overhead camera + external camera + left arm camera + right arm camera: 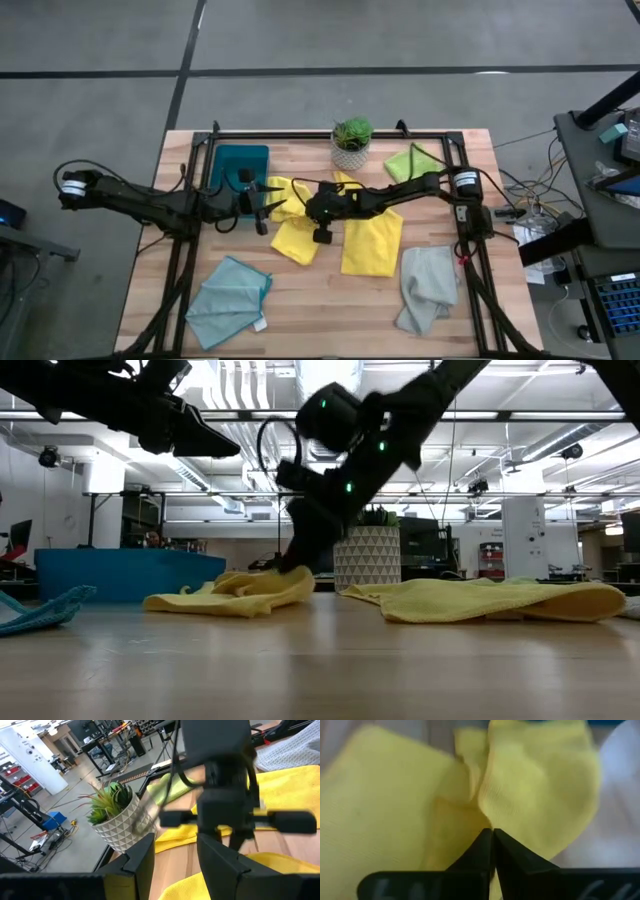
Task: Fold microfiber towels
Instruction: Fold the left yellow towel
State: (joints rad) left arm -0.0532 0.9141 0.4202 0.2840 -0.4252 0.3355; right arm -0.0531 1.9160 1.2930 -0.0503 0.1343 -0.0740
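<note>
A crumpled yellow towel (293,240) lies at the table's middle, and my right gripper (302,207) is shut on it, reaching in from the right. A second yellow towel (372,243) lies flat beside it on the right. My left gripper (262,205) hovers open just left of the crumpled towel, with nothing between its fingers (220,865). A lime green towel (410,161) lies at the far right, a pale grey towel (428,287) at the near right, and a light teal towel (229,301) with a white tag at the near left. My right gripper pinches a bunched-up fold (485,815) of the crumpled yellow towel between its two shut fingers (475,851). The fingers slant down from the table's right side. The pinched part (290,574) stands a little raised, while the rest of the towel lies slack on the table.
A dark teal tray (240,165) stands at the far left, behind my left gripper. A potted plant (351,142) in a white pot stands at the far middle. A black frame (470,250) runs around the table's edges.
</note>
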